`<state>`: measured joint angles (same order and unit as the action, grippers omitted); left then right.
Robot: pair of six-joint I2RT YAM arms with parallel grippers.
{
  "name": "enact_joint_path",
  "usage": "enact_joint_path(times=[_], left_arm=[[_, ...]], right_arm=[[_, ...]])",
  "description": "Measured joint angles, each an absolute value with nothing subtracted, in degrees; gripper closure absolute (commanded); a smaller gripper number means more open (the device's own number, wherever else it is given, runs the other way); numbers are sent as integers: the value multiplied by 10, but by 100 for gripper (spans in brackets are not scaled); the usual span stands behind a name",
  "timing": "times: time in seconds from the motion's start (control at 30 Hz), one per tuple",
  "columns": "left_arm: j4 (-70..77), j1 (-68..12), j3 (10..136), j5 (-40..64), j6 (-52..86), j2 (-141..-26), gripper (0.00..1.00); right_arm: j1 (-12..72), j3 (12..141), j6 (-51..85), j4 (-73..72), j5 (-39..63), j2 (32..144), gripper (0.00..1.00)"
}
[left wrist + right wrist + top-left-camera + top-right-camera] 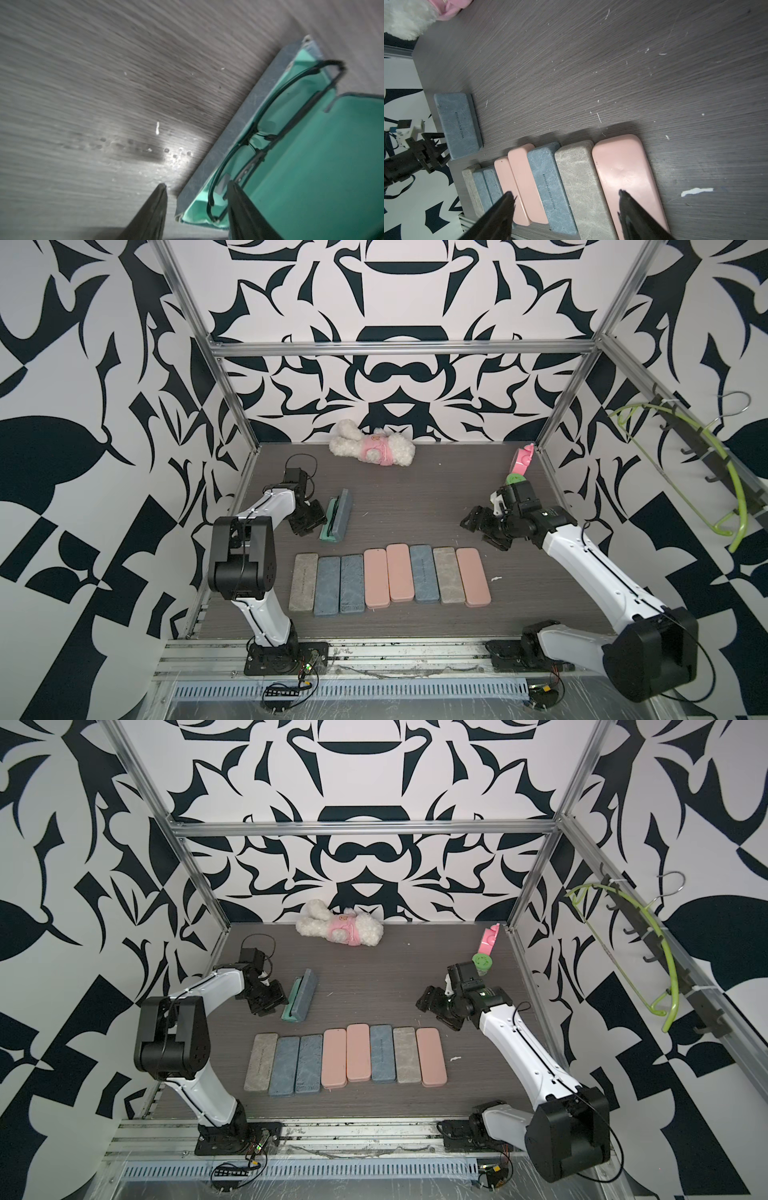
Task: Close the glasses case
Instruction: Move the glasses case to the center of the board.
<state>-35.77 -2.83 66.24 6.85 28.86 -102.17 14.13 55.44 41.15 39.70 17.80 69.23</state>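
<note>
Dark wood tabletop (pixel 415 497). Open case (pixel 337 520), glasses (pixel 259 135) inside, its wall between parted left fingers (pixel 153 212), ungrasped. Right fingers (pixel 498 218) parted, empty, far off. Risks snagging glasses with inner finger, or shoving case.

plush toy (pixel 372 444), green hanger (pixel 738 485), pink container (pixel 522 460), dark tabletop (pixel 415 506)

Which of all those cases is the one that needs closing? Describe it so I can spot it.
On the dark wooden table lies a row of eight closed cases. Behind its left end one blue case lies alone. It is the only one open, with mint-green lining and black glasses inside.
</note>
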Motion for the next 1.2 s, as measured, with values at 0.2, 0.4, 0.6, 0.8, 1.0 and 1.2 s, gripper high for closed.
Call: enact_joint_path(times=[0.2,0.4,0.6,0.8,1.0,1.2], left_arm=[[-356,-42,675,69,282,-1046,64],[-359,-64,682,65,275,-1060,79],[-360,-101,712,67,267,-1075,81],[-363,-145,748,65,259,-1096,85],[-365,-204,819,64,254,-1149,88],[-365,-253,870,65,244,-1184,90]], right_arm=[[141,554,400,399,179,692,20],[141,554,395,405,178,691,21],[141,554,387,415,178,691,21],[141,554,383,423,178,691,21],[141,554,376,424,178,694,21],[141,554,369,425,177,704,22]])
